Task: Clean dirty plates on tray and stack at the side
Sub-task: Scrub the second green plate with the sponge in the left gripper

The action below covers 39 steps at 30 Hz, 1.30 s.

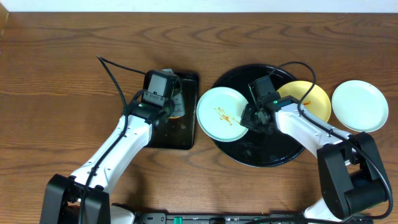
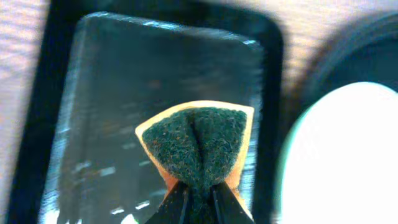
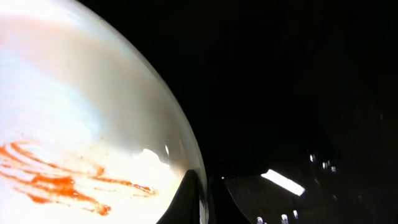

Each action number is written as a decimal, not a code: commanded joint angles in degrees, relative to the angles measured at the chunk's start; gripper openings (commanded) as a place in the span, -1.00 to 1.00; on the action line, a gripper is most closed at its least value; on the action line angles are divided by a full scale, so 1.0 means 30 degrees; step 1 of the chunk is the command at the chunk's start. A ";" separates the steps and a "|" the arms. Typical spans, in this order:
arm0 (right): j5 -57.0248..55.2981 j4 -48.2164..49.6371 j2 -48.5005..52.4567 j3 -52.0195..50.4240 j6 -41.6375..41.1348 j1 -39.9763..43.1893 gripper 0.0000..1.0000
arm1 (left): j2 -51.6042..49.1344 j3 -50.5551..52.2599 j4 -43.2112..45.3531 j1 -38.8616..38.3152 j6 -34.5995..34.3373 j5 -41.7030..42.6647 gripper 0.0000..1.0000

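The left hand (image 1: 169, 107) hangs over a small rectangular black tray (image 1: 181, 134) that lies on the dark brown wood-grain tabletop (image 1: 62, 74). Its two fingers are pinched tight on a folded sponge (image 2: 198, 140) — dark green scouring face outward, orange foam showing at the edges. The sponge hangs over the rectangular tray's glossy floor. It does not touch that floor.

The right hand (image 1: 250, 119) reaches across the large round glossy black tray (image 1: 261, 152). It is clamped on the right rim of a small round sauce-streaked pale mint-blue plate (image 1: 217, 107). In the right wrist view the plate's edge runs down between the two dark fingertips. Thin orange-red sauce streaks (image 3: 56, 186) cross the middle of the plate. This plate sits at the round tray's left edge and juts out past the low rim toward the rectangular tray, near it but apart from it. Whether the plate lies flat or is raised a little cannot be told.

A small round pale yellow plate (image 1: 311, 98) rests on the right part of the round tray, with part of it hidden under the right arm. Off the tray to the right, on bare tabletop, sits a clean pale mint-blue plate (image 1: 359, 106) — its edge is just beside the yellow one.
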<state>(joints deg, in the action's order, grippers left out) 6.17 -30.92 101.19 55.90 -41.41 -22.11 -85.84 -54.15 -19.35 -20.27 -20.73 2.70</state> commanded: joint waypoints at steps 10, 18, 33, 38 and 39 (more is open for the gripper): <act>-0.2004 -0.3432 -0.0714 -0.0306 0.1829 -0.0372 -0.98 | -0.0415 -0.0401 0.2790 -0.3417 0.0168 0.4386 -0.80; -0.3067 -0.4138 -0.1268 -0.0313 0.1836 -0.0379 -0.98 | -0.2929 -0.0401 0.4167 -0.6309 -0.3322 0.4401 -0.80; -0.3053 -0.4277 -0.1268 -0.0313 0.1836 -0.0379 -0.98 | -0.6579 -0.0401 0.9056 -0.9486 -0.9071 0.5799 -0.81; -0.3053 -0.4357 -0.1268 -0.0313 0.1836 -0.0379 -0.98 | -0.7002 -0.0401 0.8349 -0.9245 -0.8808 0.4444 -0.80; -0.3060 -0.4408 -0.1268 -0.0313 0.1843 -0.0379 -0.98 | -0.7002 -0.0401 0.7985 -0.9114 -0.8743 0.3876 -0.80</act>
<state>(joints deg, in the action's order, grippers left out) -1.30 -43.55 97.95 55.66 -36.34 -22.11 -105.71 -54.24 6.33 -48.12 -46.54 18.41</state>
